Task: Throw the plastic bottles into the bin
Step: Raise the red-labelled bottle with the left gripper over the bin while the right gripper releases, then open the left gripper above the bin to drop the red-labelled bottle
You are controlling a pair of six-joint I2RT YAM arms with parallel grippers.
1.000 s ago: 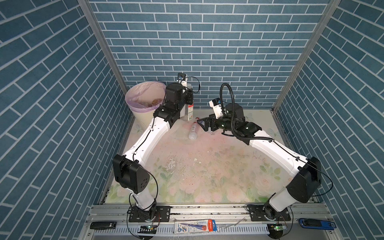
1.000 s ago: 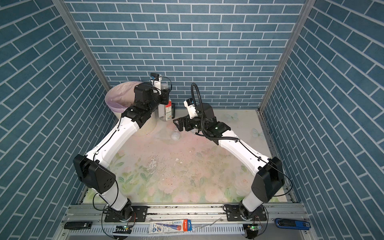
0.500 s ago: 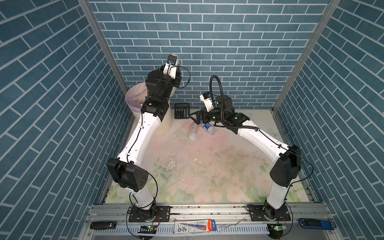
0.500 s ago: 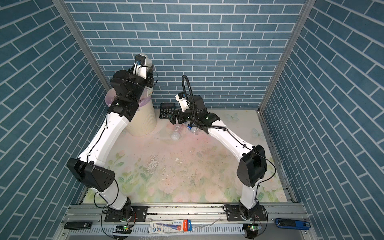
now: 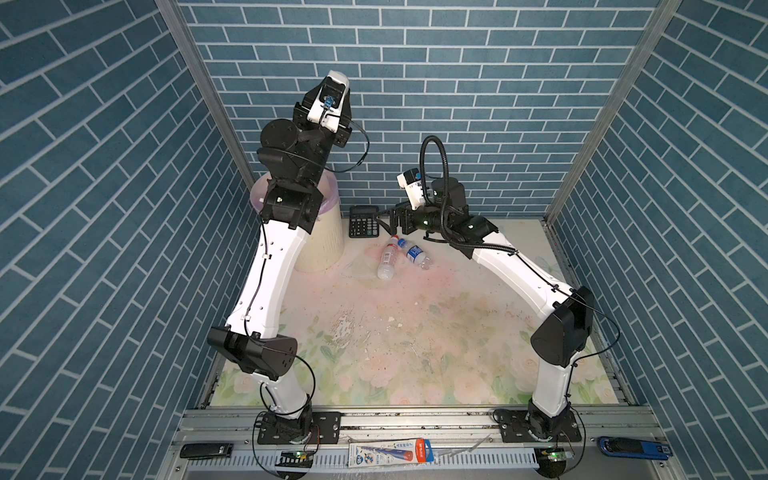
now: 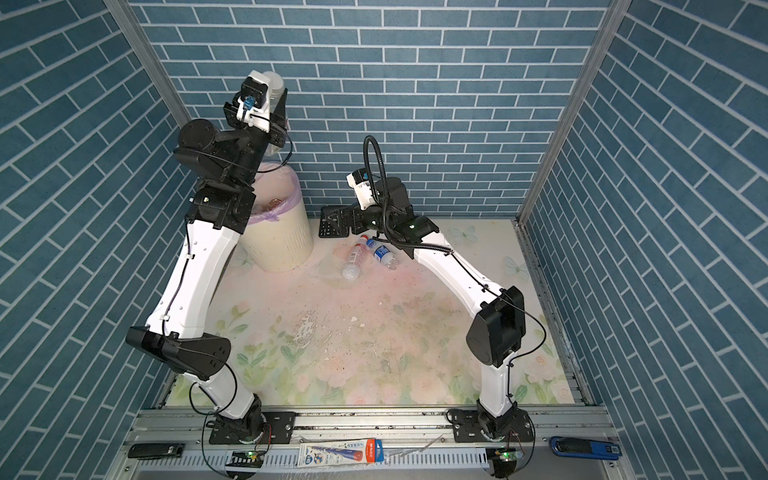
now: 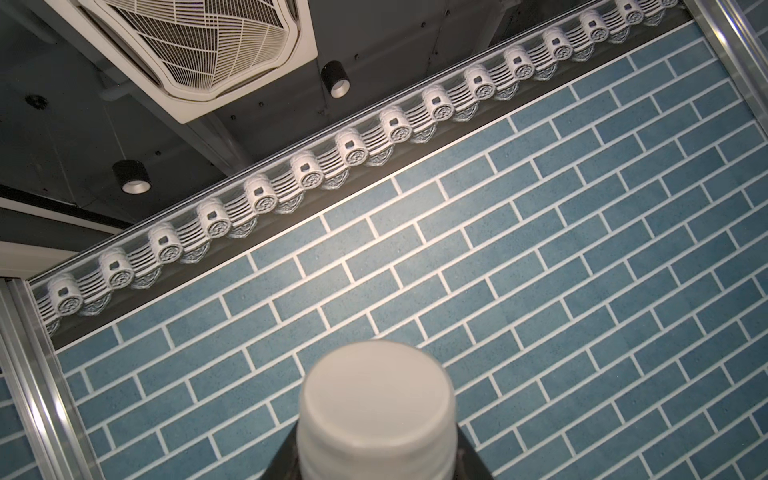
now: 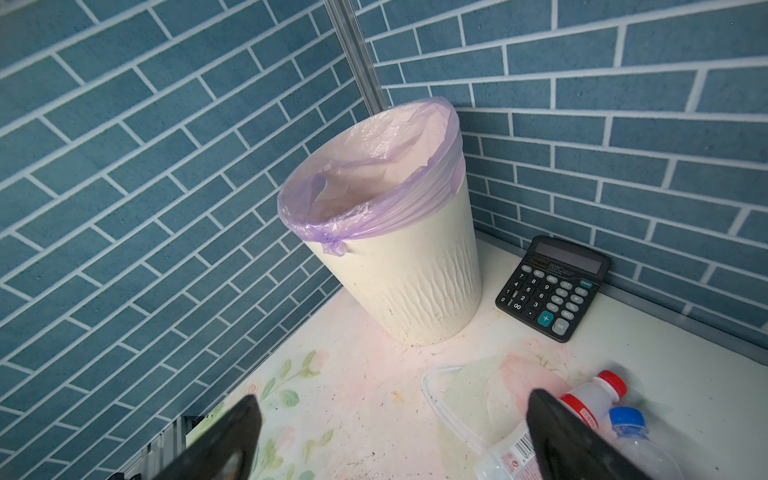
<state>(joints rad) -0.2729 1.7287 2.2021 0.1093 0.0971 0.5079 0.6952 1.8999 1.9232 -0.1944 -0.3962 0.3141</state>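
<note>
My left gripper [image 6: 277, 104] is raised high over the bin [image 6: 278, 245] and is shut on a plastic bottle [image 7: 376, 411], whose pale round cap points upward. The bin is cream-white with a lilac liner and stands in the back left corner [image 8: 415, 282]. Two more plastic bottles lie on the table to its right in both top views: a red-capped one [image 5: 387, 257] [image 8: 590, 399] and a smaller blue-capped one [image 5: 415, 253] [image 8: 631, 436]. My right gripper [image 5: 384, 216] hovers open just behind them, its fingers [image 8: 557, 436] empty.
A black calculator [image 8: 552, 286] lies against the back wall beside the bin. A flat clear plastic lid [image 8: 469, 395] rests on the floral table between the bin and the bottles. Brick-patterned walls close in on three sides.
My left arm has lifted its bottle from beside the bin to high above the rim. My right arm has swung back towards the calculator, still open.
</note>
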